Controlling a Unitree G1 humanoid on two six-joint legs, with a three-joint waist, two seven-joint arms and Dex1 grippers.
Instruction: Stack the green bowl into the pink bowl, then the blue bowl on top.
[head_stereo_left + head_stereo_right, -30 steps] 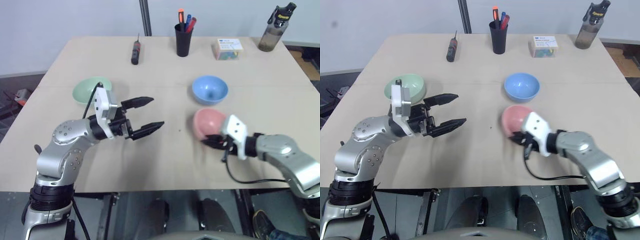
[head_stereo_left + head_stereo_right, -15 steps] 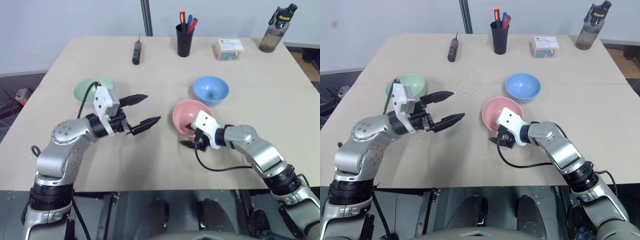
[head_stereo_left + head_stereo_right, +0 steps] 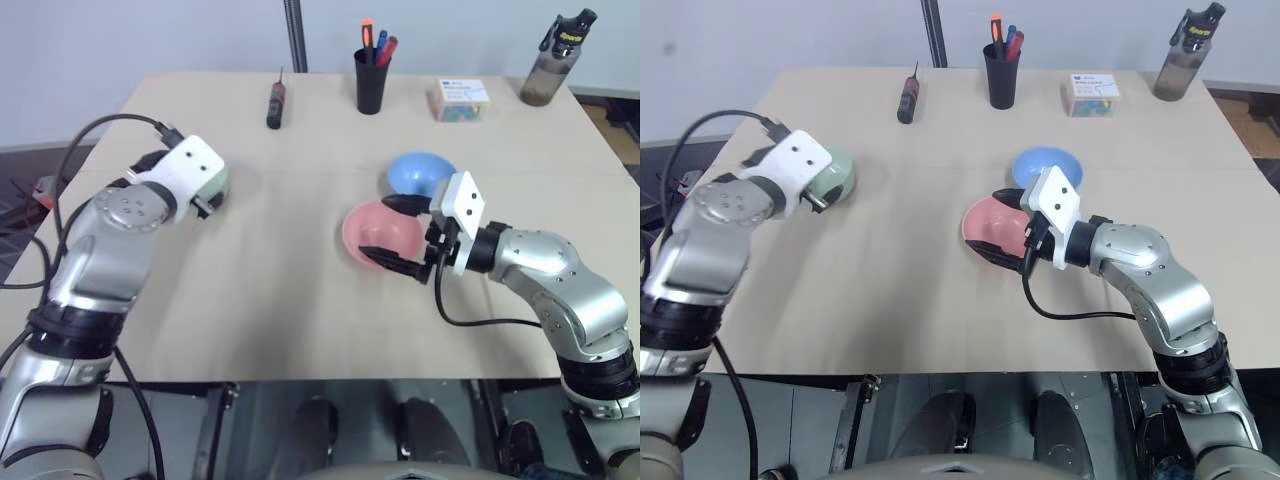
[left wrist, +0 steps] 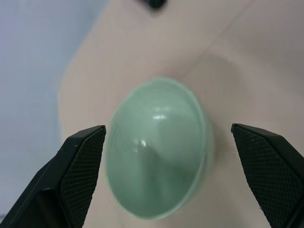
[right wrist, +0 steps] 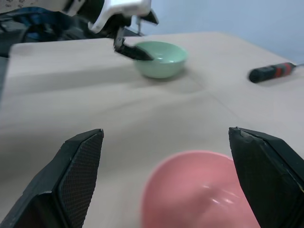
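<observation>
The table [image 3: 300,300] is a pale beige top with a faint seam running across it from left edge to right edge; a light wall stands behind the far edge and a dark floor shows past the left edge.

Along the far edge, from left to right: a black-and-red screwdriver [image 3: 273,105], a black cup of pens [image 3: 369,82], a small card box [image 3: 458,99] and a dark water bottle [image 3: 551,62] at the far right corner.

The green bowl [image 3: 836,176] sits upright near the left edge, close to the seam. The left gripper [image 4: 175,183] is over it, fingers spread wide to either side of the bowl, not touching it.

The pink bowl [image 3: 375,232] rests on the table right of centre, upright. The right gripper [image 3: 396,232] is at its right rim, fingers spread apart, both above the bowl, one toward its far side and one toward its near side; they are not touching it.

The blue bowl [image 3: 418,171] stands just beyond the pink bowl, apart from it, partly hidden by the right gripper's white housing.
</observation>
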